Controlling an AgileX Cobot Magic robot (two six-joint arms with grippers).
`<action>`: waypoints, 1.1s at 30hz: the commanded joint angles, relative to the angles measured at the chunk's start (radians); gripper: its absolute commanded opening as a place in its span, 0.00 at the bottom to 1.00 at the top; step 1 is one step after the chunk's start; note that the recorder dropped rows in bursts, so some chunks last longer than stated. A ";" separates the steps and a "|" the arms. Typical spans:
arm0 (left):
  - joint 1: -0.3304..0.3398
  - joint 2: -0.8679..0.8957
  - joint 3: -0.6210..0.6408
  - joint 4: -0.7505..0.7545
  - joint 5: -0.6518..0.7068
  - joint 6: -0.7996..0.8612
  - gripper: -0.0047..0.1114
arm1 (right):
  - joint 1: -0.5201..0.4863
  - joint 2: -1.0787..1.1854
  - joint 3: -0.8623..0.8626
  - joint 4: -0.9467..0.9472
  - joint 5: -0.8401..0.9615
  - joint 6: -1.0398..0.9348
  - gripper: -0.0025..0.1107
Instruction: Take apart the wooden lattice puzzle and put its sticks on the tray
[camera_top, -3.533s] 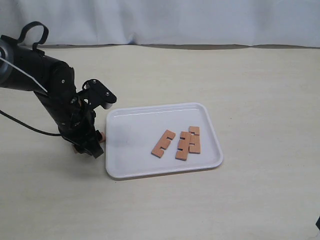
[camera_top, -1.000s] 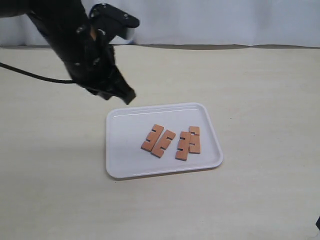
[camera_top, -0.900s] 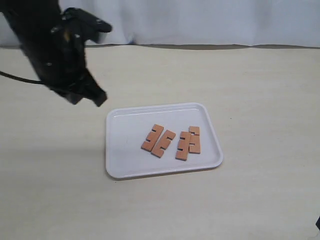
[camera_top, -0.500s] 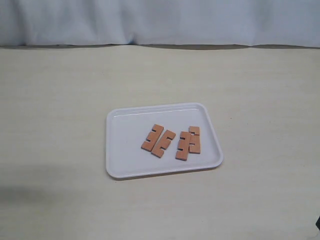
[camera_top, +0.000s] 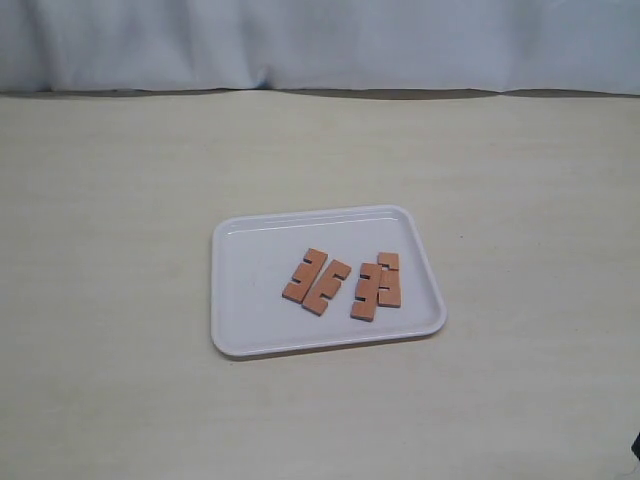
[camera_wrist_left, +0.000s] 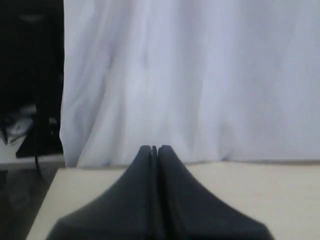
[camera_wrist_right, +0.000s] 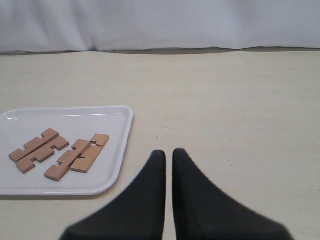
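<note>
The white tray lies mid-table and holds all the reddish-brown sticks flat and apart. One pair of sticks lies side by side left of centre, and another pair lies to its right. No assembled lattice puzzle is in view. The right wrist view shows the same tray and its sticks beside my right gripper, which is shut and empty over bare table. My left gripper is shut, holds nothing, and faces a white curtain. Neither gripper shows in the exterior view.
A white curtain runs along the far edge of the beige table. The left wrist view shows the table's corner and a dark space with cables beyond it.
The left arm, first beside the tray's left edge, rose, swung away to the left and left the exterior view. The tray went from three sticks to four.
</note>
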 joint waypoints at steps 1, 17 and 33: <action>-0.001 -0.185 0.084 -0.005 -0.115 -0.014 0.04 | -0.007 -0.004 0.003 0.003 -0.001 -0.002 0.06; -0.001 -0.321 0.128 -0.116 -0.060 -0.022 0.04 | -0.007 -0.004 0.003 0.003 -0.001 -0.002 0.06; 0.001 -0.321 0.569 -0.043 -0.290 -0.015 0.04 | -0.007 -0.004 0.003 0.003 -0.001 -0.002 0.06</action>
